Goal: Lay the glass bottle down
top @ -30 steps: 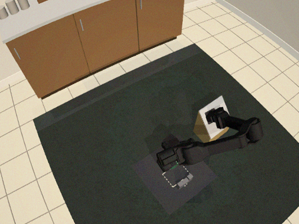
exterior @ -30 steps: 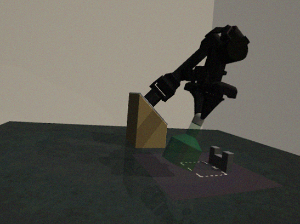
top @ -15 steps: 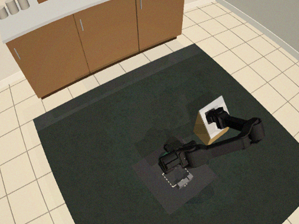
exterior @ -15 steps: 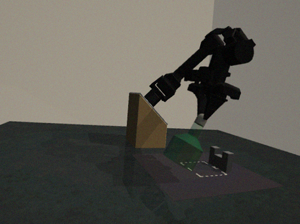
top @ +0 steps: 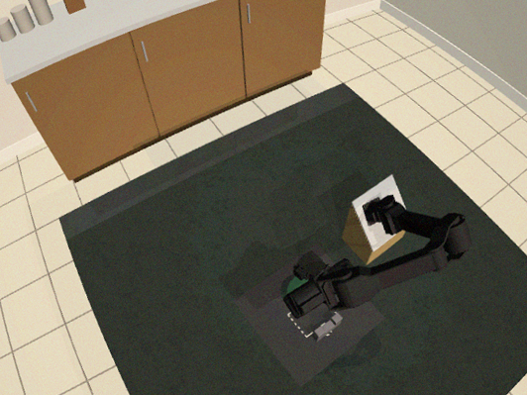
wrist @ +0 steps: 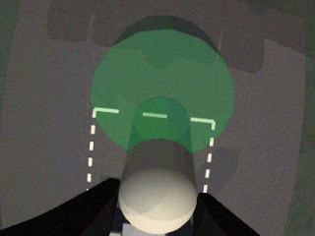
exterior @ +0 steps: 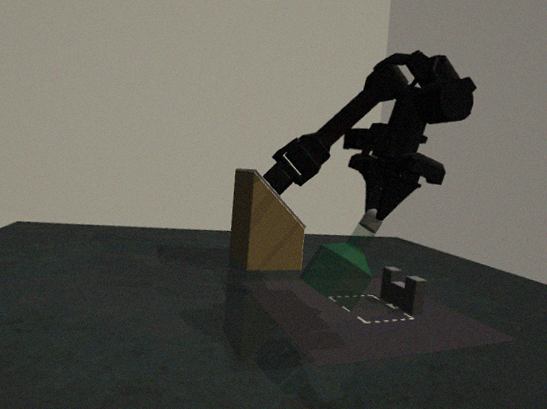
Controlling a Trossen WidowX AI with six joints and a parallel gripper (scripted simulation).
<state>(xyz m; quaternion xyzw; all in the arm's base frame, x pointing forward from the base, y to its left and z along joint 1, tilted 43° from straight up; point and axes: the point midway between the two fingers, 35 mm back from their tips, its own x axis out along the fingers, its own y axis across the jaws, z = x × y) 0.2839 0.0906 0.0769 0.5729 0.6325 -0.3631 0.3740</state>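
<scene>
Our fingers (exterior: 373, 205) pinch the bottle's pale top (exterior: 371, 218) (wrist: 157, 199). We lean over the dark tabletop (top: 181, 265) (exterior: 93, 314). Brown cupboards (top: 186, 69) stand past one long edge.

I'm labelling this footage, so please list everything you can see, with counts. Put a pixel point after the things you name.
Glass bottle (exterior: 338, 267) (wrist: 162, 74): one, green with pale cap, tilted, neck between the fingers
U-shaped rest (top: 323, 329) (exterior: 402, 292): one, grey, on the mat
Dashed outline: one, white, by the rest
Mat (top: 299, 364) (exterior: 475, 333): one, purplish grey, under the outline
Wedge stand (exterior: 276, 244): one, wooden, under the arm
Canisters: three, grey, on the counter
Block: one, brown, beside them
Cabinets: one row, brown, below
Arm: one, black
Fingers: two, black, on the neck
</scene>
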